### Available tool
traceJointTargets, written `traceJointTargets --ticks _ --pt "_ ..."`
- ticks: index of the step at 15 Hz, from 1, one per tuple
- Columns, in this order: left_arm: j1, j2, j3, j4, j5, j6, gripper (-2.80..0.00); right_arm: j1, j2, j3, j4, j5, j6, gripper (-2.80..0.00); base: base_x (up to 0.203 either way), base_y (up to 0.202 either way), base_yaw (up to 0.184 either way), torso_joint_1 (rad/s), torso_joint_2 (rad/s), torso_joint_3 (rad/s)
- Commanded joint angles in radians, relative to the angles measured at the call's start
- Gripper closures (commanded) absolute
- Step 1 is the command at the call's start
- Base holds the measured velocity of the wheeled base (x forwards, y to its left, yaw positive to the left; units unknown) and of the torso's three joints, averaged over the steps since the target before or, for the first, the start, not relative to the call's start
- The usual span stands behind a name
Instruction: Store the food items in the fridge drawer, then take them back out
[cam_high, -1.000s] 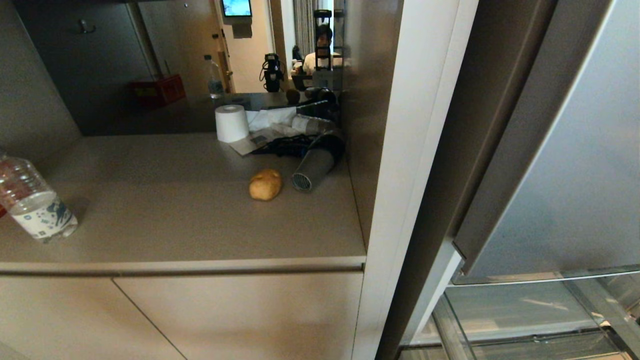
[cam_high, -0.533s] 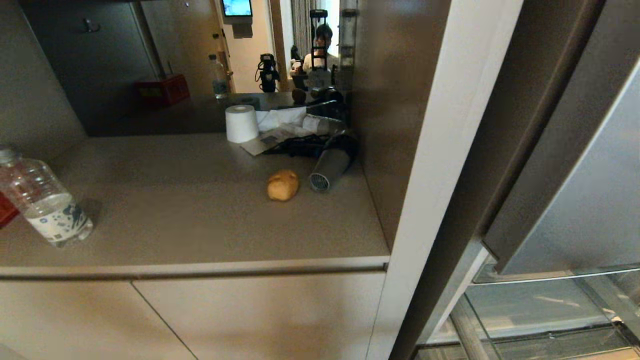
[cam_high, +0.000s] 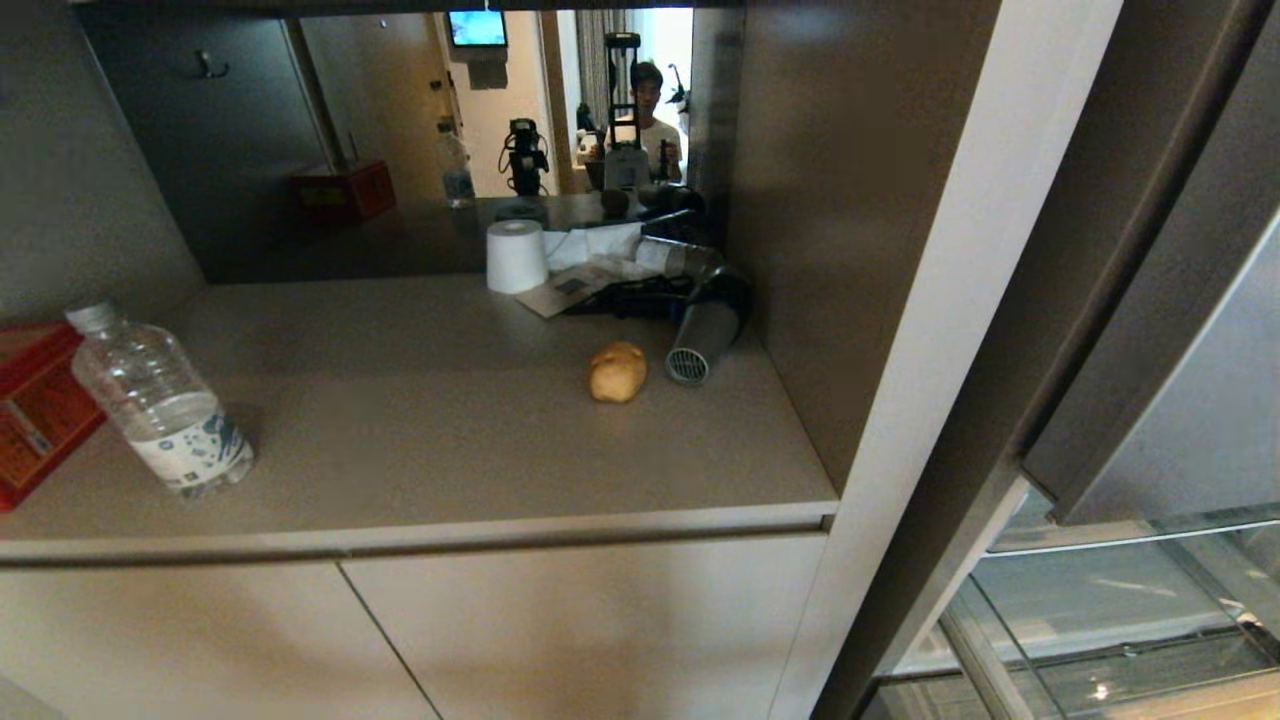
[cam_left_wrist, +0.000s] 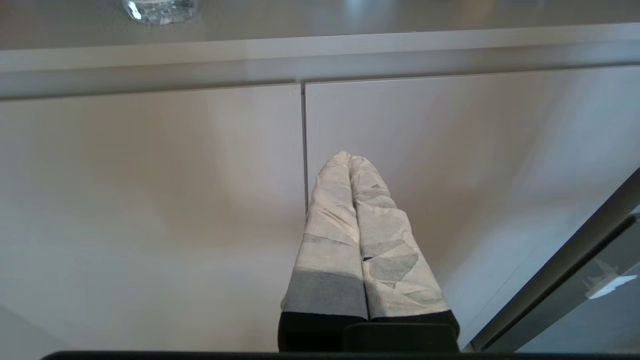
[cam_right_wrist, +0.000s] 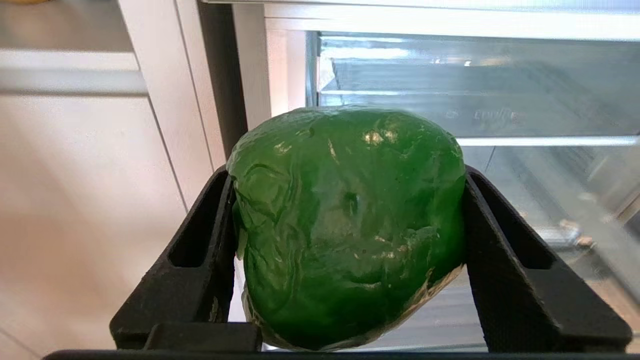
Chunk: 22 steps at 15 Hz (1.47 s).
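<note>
A tan potato (cam_high: 617, 372) lies on the beige counter (cam_high: 450, 440), beside a hair dryer. The glossy green bell pepper (cam_right_wrist: 347, 225) fills the right wrist view, with my right gripper (cam_right_wrist: 347, 172) shut on it between its black fingers. Behind the pepper stands the see-through fridge drawer (cam_right_wrist: 500, 100), also seen at the lower right of the head view as the fridge drawer (cam_high: 1100, 600). My left gripper (cam_left_wrist: 349, 159) is shut on nothing, its taped fingers pointing at the beige cabinet doors (cam_left_wrist: 150, 200). Neither arm appears in the head view.
On the counter stand a water bottle (cam_high: 160, 400), a red box (cam_high: 35, 400), a white paper roll (cam_high: 516, 256) and a grey hair dryer (cam_high: 705, 325). A mirror behind reflects a person (cam_high: 650, 120). A white post (cam_high: 940, 350) separates counter and fridge door (cam_high: 1180, 300).
The whole head view has shifted: counter items now sit further right in the picture and the red box has come into view. The camera moved; the things themselves have not.
</note>
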Motion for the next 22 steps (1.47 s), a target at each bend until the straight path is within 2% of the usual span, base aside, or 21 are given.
traceJointTargets --ticks 1,3,6,8,13,14,15,17,18,20,22 --pt "0.001 0.002 0.000 0.000 0.000 0.000 0.00 0.000 0.000 0.030 -0.001 0.007 -0.033 0.00 0.000 0.000 0.000 0.000 0.00 0.000" --pt "0.001 0.002 0.000 0.000 0.000 0.000 0.00 0.000 0.001 -0.020 -0.009 0.056 -0.094 0.00 0.000 0.000 0.000 0.025 0.00 0.000" --pt "0.000 0.002 0.000 0.000 0.000 0.000 0.00 0.000 0.107 -0.139 0.005 0.183 -0.091 0.00 0.000 0.000 0.000 0.014 0.01 -0.006" --pt "0.001 0.002 0.000 0.000 0.000 0.000 0.00 0.000 0.271 -0.235 0.005 0.272 -0.064 0.00 0.000 0.000 0.000 0.000 0.00 0.000" --pt "0.000 0.002 0.000 0.000 0.000 0.001 0.00 0.010 0.755 -0.510 -0.002 0.559 -0.014 0.00 0.000 0.000 0.000 0.000 0.00 0.000" --pt "0.001 0.002 0.000 0.000 0.000 0.000 0.00 0.033 0.848 -0.559 -0.005 0.605 -0.012 0.00 0.000 0.000 0.000 0.000 0.00 0.000" --pt "0.001 0.002 0.000 0.000 0.000 0.000 0.00 0.091 0.931 -0.599 -0.008 0.635 -0.010 0.00 0.000 0.000 0.000 0.000 0.00 0.000" --pt "0.001 0.002 0.000 0.000 0.000 0.002 0.00 0.260 1.066 -0.654 -0.026 0.666 -0.005 0.00 0.000 0.000 0.000 0.000 0.00 0.000" --pt "0.000 0.002 0.000 0.000 0.000 0.002 0.00 0.319 1.133 -0.668 -0.057 0.662 -0.002 0.00 0.000 0.000 0.000 0.000 0.00 0.000" --pt "0.001 0.002 0.000 0.000 0.000 0.001 0.00 0.440 1.269 -0.681 -0.160 0.584 0.001 0.00 0.000 0.000 0.000 0.000 0.00 0.000" --pt "0.001 0.002 0.000 0.000 0.000 0.002 0.00 0.568 1.399 -0.684 -0.297 0.447 0.005 0.00 0.000 0.000 0.000 0.000 0.00 0.000"
